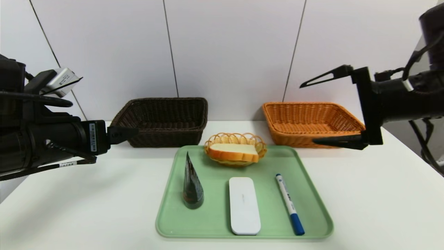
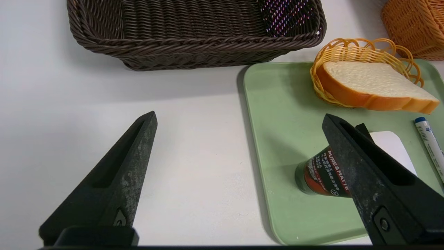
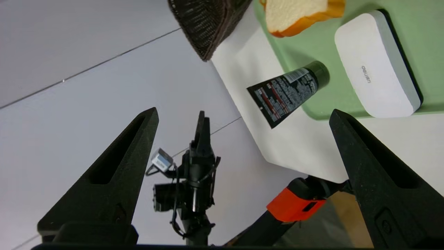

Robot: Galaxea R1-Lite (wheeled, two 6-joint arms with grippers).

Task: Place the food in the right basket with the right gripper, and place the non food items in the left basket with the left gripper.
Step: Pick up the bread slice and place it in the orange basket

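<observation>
We see our left gripper [image 2: 239, 119] hovering spread wide, the tube [image 2: 321, 172] just beside one fingertip, the dark basket [image 2: 194, 31] beyond the tips. Our right gripper [image 1: 312, 113] gapes wide, the orange basket [image 1: 310, 121] behind it in the head view. The bread [image 1: 234, 151] sits in the small basket [image 1: 236, 139] on the tray [image 1: 215, 215] between both grippers, case [image 1: 244, 205] and marker [image 1: 289, 203] nearby.

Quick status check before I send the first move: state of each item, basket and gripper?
Bread slice: lying in the small yellow basket, on the green tray.
Cone packet: upright on tray.
White case: flat on tray.
Marker: capped, flat on tray.
Dark brown basket: empty.
Orange basket: empty.
Left gripper: open, holding nothing.
Right gripper: open, holding nothing.
</observation>
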